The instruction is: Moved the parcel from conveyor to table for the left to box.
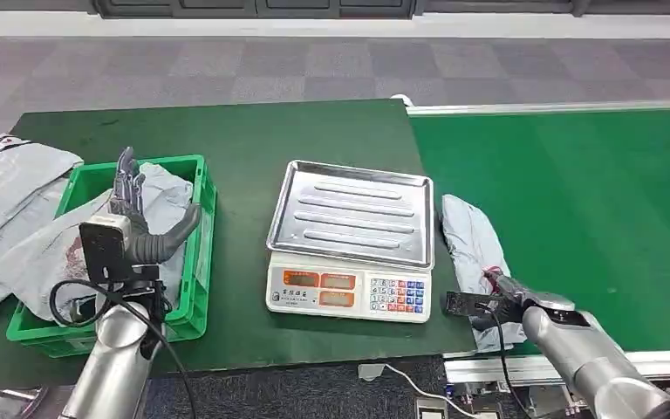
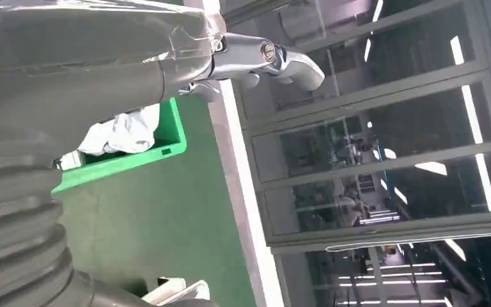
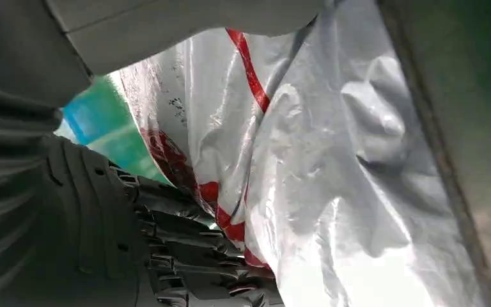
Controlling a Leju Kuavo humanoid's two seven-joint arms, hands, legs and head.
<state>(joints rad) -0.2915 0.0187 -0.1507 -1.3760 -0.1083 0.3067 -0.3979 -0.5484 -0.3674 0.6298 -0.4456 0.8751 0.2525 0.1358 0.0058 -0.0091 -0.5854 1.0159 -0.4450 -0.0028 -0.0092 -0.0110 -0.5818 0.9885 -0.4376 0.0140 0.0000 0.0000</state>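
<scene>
Here the right hand (image 1: 499, 297) grips a crumpled grey parcel (image 1: 471, 240) with red markings, print unreadable; the left hand (image 1: 140, 218) hovers open above a green crate (image 1: 199, 253).

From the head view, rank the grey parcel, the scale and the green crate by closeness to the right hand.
1. Grey parcel: at the right hand, on the table edge by the conveyor.
2. Scale: just left of it, mid-table.
3. Green crate: far left, under the left hand.

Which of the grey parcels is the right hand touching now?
The grey parcel lying to the right of the scale, at the conveyor's edge. The right hand grips its near end; the other parcels lie in or beside the green crate.
</scene>
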